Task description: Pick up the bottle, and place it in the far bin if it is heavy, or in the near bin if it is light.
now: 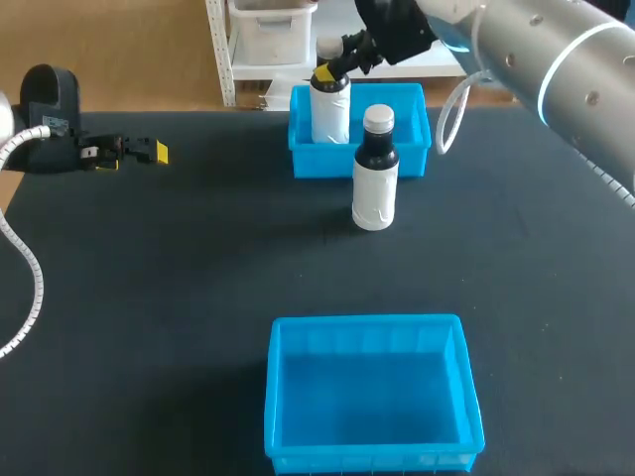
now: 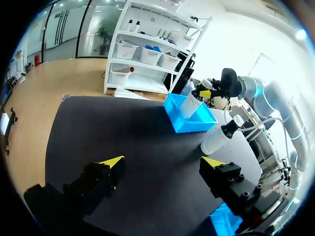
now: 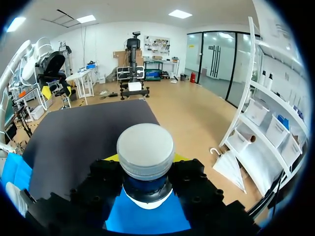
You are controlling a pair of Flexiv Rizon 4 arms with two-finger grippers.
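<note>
Bottle (image 1: 330, 111) is inside the far bin (image 1: 409, 159) in the head view, my right gripper (image 1: 333, 73) pinching its neck; only the left wrist view clearly shows my left gripper (image 2: 164, 161) spread wide.

The right arm (image 1: 556, 69) enters from the upper right of the frame and reaches to top centre. There the right claw (image 1: 332, 71) is clamped from both sides on the neck of a bottle (image 1: 330, 109). The left arm (image 1: 40, 109) lies at the upper left, with the left claw (image 1: 139, 151) pointing toward the middle and its fingers spread wide.
</note>
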